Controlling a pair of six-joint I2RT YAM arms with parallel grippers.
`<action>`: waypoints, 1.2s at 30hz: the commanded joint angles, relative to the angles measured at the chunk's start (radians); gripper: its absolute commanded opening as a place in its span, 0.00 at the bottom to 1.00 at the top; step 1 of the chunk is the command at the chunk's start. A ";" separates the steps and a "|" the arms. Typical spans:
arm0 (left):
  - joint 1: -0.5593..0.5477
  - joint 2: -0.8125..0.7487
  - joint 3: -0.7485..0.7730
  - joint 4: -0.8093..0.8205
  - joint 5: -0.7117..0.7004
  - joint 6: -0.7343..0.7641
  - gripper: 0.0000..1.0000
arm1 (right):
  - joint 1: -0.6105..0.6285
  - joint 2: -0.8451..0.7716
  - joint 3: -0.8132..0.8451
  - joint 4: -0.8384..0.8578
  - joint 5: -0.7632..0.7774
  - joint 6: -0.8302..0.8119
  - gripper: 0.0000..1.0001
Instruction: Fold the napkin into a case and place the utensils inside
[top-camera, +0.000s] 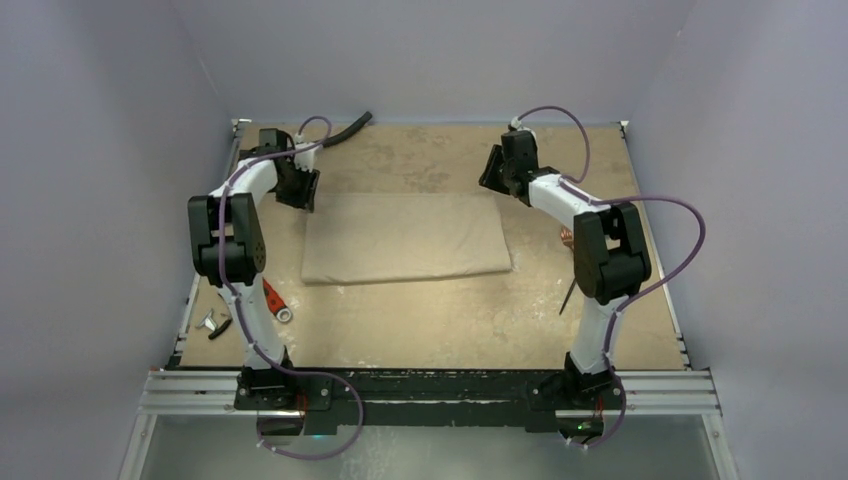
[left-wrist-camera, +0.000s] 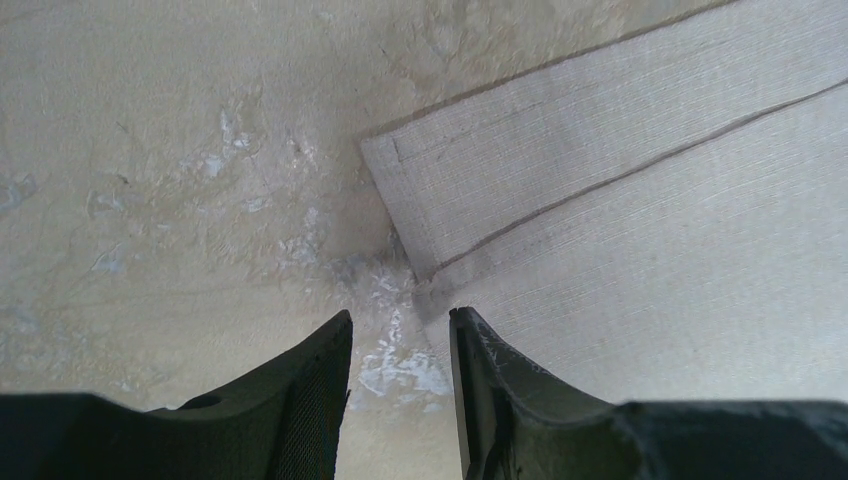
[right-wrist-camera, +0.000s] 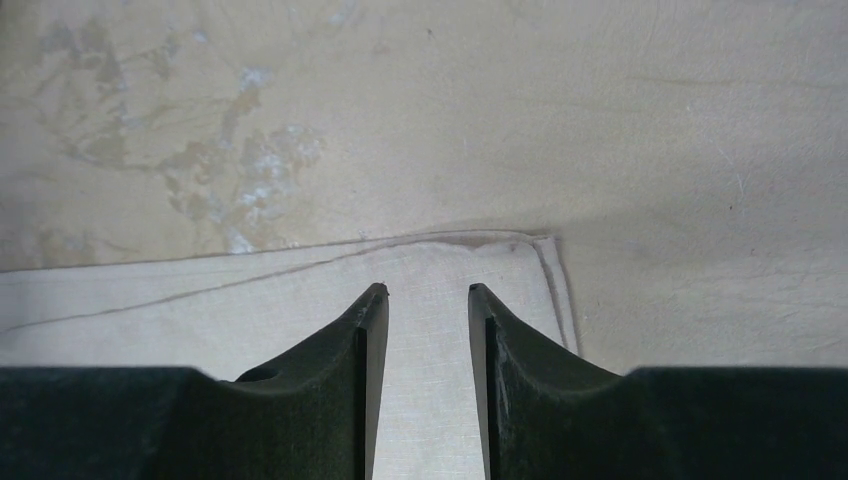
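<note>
The beige napkin lies flat in the table's middle, folded into a wide rectangle of two layers. My left gripper hangs open and empty at its far left corner; in the left wrist view the folded corner sits just ahead of the fingertips. My right gripper hangs open and empty above the far right corner; in the right wrist view the cloth lies under the jaws. A copper fork peeks out beside the right arm; a thin dark utensil handle lies below it.
A black curved hose lies at the back left. A red-handled tool and a small metal piece lie by the left arm's base. Grey walls close in the table on three sides.
</note>
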 joint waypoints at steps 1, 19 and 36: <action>0.012 0.019 0.056 -0.020 0.124 -0.067 0.40 | -0.003 -0.043 -0.001 0.011 0.006 -0.019 0.40; 0.025 0.035 0.025 0.036 0.101 -0.132 0.17 | -0.025 -0.010 0.029 0.011 0.006 -0.027 0.44; 0.023 -0.042 -0.020 0.060 0.081 -0.104 0.13 | -0.033 0.091 0.055 0.149 0.005 -0.179 0.72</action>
